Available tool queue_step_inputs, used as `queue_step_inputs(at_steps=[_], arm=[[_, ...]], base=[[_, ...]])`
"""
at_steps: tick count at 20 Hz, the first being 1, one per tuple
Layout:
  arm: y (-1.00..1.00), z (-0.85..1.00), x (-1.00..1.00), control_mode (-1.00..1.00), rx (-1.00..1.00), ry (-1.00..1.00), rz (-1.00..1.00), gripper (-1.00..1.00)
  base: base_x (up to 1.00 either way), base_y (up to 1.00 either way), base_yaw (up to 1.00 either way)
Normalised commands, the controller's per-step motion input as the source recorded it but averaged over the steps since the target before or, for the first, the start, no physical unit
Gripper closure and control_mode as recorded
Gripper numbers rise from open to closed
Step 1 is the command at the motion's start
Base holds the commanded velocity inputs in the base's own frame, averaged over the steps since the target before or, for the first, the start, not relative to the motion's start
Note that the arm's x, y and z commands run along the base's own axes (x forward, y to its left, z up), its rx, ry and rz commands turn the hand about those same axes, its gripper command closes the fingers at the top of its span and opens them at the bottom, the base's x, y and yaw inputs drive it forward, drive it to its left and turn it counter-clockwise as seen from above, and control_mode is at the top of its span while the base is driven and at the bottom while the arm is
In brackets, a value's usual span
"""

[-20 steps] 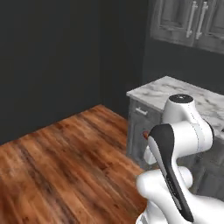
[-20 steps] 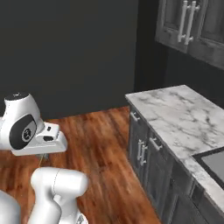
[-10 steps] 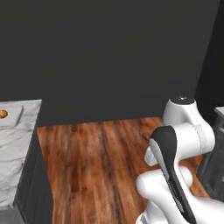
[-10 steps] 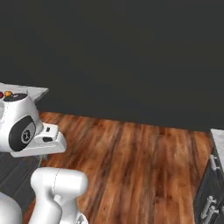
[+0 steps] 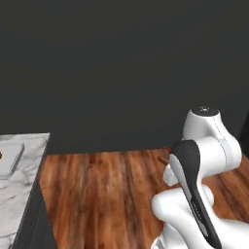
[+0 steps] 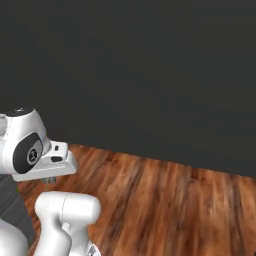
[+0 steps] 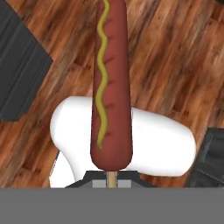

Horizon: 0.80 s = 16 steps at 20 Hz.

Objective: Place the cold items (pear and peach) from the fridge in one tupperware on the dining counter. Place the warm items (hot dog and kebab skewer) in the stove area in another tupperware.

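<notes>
In the hand view the hot dog [image 7: 110, 83], a reddish-brown sausage with a wavy mustard line on a wooden stick, stands up from my gripper [image 7: 111, 176]. The gripper is shut on the hot dog's lower end, over wood floor. A brown tip of the hot dog [image 5: 162, 159] pokes out beside the arm in the left base view. The pear and kebab skewer are out of view; a sliver of the peach shows at the left edge of the left base view.
A marble counter [image 5: 19, 199] on a dark cabinet stands at the lower left, with a flat pale container [image 5: 10, 158] at its edge. Wood floor [image 6: 170, 205] stretches ahead to a dark wall [image 5: 121, 68]. Dark cabinet blocks [image 7: 19, 65] sit below the hand.
The whole picture has swung: the right-hand marble counter and wall cabinets have left the views, and a marble counter has come in at the left. The hot dog stays in the grip.
</notes>
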Motion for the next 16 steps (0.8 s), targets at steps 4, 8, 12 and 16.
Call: queue_step_inputs(at_steps=[4, 8, 12, 16], arm=[[0.0, 0.0, 0.0, 1.0, 0.0, 0.0, 0.0, 1.0], [0.0, 0.0, 0.0, 1.0, 0.0, 0.0, 0.0, 1.0], [0.0, 0.0, 0.0, 1.0, 0.0, 0.0, 0.0, 1.0], [0.0, 0.0, 0.0, 1.0, 0.0, 0.0, 0.0, 1.0]], base=[[1.0, 0.0, 0.34], [1.0, -0.02, 0.56], [1.0, -0.13, 0.66], [1.0, -0.12, 0.67]])
